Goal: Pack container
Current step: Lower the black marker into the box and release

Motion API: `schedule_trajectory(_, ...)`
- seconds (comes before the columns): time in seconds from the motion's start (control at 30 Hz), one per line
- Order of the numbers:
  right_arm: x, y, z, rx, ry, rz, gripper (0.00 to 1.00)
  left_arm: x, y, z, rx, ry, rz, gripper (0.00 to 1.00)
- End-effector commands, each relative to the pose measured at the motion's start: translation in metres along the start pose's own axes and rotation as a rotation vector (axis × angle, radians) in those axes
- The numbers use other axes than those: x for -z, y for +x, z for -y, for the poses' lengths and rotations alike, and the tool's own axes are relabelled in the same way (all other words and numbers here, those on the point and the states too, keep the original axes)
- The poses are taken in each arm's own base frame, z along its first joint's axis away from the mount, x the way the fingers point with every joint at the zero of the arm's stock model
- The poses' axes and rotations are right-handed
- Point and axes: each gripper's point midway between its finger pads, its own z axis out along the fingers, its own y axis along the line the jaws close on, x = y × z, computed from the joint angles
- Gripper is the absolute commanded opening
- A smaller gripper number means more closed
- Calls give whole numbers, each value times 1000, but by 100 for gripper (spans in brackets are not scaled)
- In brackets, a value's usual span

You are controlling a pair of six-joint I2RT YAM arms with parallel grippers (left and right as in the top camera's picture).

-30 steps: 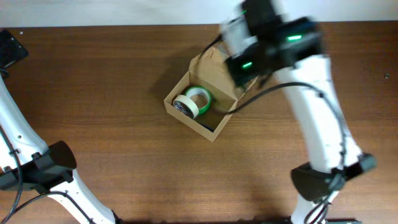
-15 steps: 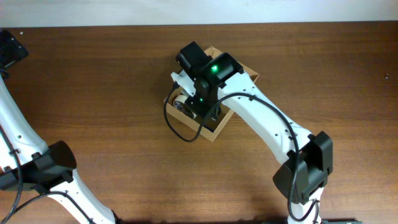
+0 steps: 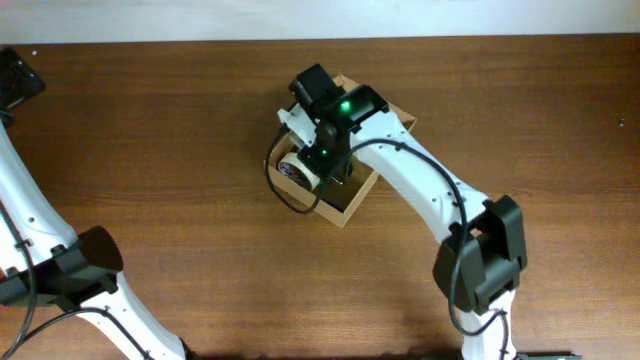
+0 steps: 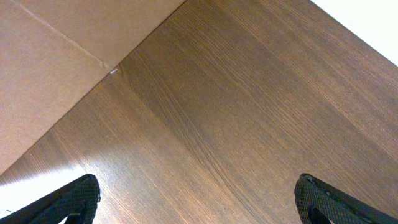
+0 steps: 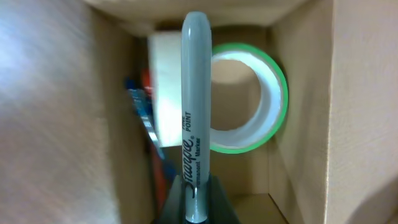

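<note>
Brown wood table (image 3: 180, 150); right jaws hold a marker (image 5: 196, 112) over the container (image 3: 345, 200) (left jaws wide).

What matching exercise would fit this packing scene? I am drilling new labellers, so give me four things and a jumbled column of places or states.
Things:
1. Sharpie marker
2. green tape roll
3. left gripper
4. cardboard box

Places or states:
A. over bare wooden table, holding nothing
B. standing on edge inside the box
C. open-topped, under the right arm
D. clamped in the right gripper, above the box's contents

Pairs: 1-D, 2-B, 3-A, 4-C
</note>
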Motion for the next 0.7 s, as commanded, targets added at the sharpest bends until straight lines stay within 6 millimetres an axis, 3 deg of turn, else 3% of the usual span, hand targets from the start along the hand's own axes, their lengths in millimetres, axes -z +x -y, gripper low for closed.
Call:
schedule_trajectory(0.0,-26,10,10,-27,-30,-52,4,5,0,-2,-4,4,8,100)
schedule_trajectory(0.2,-45,19,17,-49,-46,-92,5,5,0,-2,-4,4,8,100)
schedule_trajectory(0.23,-48,20,18,-53,-47,-99,8,5,0,-2,-3,5,8,100)
schedule_trajectory(0.27,-48,21,18,-54,-48,-103,19,5,0,-2,-4,4,8,100)
schedule_trajectory(0.33,-48,22,18,-55,-49,-107,32,6,0,-2,-3,5,8,100)
schedule_trajectory(0.43,-44,25,17,-55,-52,-117,38,6,0,-2,-3,5,8,100)
schedule_trajectory(0.57,-18,25,14,-54,-54,-120,41,6,0,-2,-3,5,8,100)
schedule_trajectory(0.67,23,5,14,-53,-48,-21,41,5,0,-2,-4,4,8,100)
